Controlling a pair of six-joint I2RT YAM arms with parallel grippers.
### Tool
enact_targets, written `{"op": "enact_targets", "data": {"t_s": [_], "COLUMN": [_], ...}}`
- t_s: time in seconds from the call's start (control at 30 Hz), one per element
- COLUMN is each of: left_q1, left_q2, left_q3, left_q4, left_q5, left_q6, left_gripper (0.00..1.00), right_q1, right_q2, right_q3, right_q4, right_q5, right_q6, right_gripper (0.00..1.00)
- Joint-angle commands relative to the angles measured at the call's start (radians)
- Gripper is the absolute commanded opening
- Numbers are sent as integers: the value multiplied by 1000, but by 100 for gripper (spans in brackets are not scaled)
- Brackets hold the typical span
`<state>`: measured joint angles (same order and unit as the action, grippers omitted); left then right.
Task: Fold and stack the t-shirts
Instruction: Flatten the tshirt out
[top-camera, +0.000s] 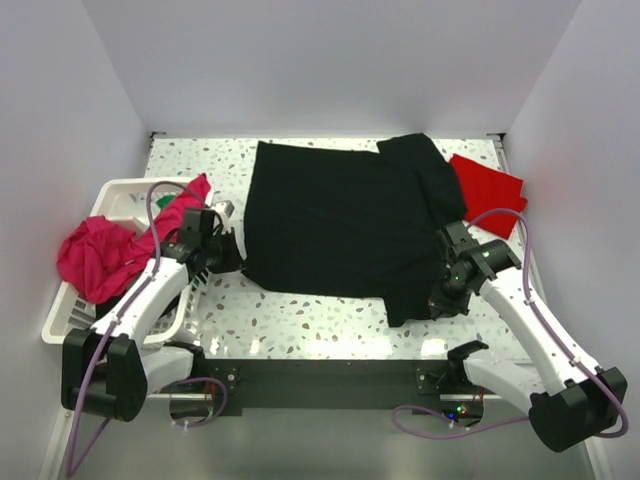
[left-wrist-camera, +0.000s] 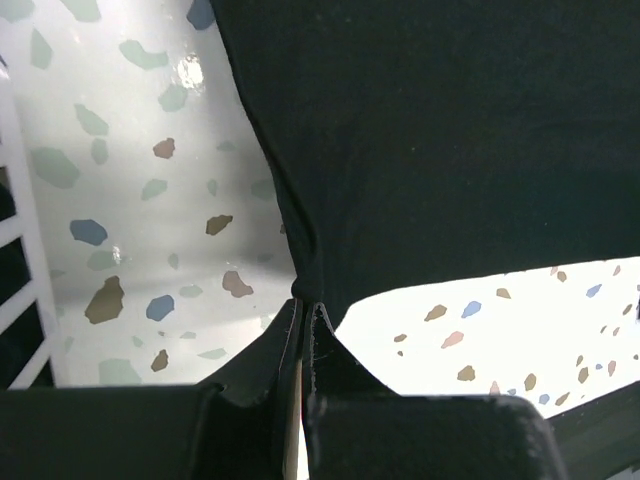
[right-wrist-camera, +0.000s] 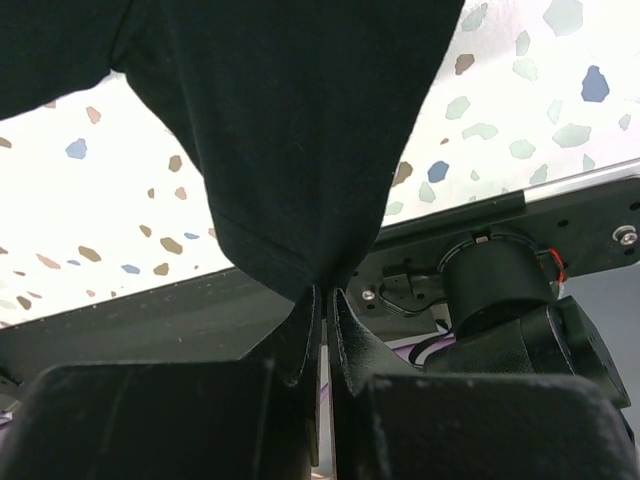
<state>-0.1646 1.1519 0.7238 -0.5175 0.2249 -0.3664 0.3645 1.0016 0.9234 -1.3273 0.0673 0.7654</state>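
- Black cloth covers most of the middle of the table (top-camera: 300, 322): the large black t-shirt (top-camera: 340, 220) lies spread flat, its far side close to the far edge and its right part doubled over on itself towards the far right corner
- Left gripper (left-wrist-camera: 308, 308) is clamped on the shirt's near-left corner, the jaws pinched together with only thin cloth between them, and the fabric rises to a peak at the fingertips
- Right gripper (right-wrist-camera: 326, 292) has its jaws closed the same way on the near-right corner, close to the table's near edge, with the cloth gathered to a point
- As I judge it, the fold of this shirt is only begun: both near corners are held but the body lies at nearly full spread, so bringing the near side over and the later folds are left
- Red t-shirt (top-camera: 490, 190) lies flat by the far right corner, touching the black one's edge; it looks folded and may be the start of the stack
- Magenta-pink t-shirt (top-camera: 95, 258) hangs crumpled over the rim of the white basket (top-camera: 118, 186) at the left edge, not yet folded; what else the basket holds I cannot tell
- Possible hindrances: the basket stands just beside the left arm, and the red shirt sits against the black cloth, so a dragged fold could shift it
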Motion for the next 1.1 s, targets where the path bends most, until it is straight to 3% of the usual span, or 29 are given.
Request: {"op": "enact_targets", "data": {"t_s": [0.0, 0.4, 0.77, 1.07], "left_q1": [-13, -118, -151, -153], "left_q2": [-8, 77, 161, 94], "left_q3": [-14, -61, -89, -44], "left_q4": [80, 126, 163, 87], "left_q5": [-15, -101, -87, -65], "left_q6": [-23, -54, -42, -39], "left_gripper": [0, 0, 0, 0], "right_q1": [2, 4, 2, 4], "right_q2": [-21, 15, 31, 26], "right_q3": [-12, -31, -40, -3], "right_q4": [-98, -49, -36, -87], "right_q5": [0, 17, 19, 29], "right_q6": [12, -2, -8, -8], "right_gripper": [0, 0, 0, 0]}}
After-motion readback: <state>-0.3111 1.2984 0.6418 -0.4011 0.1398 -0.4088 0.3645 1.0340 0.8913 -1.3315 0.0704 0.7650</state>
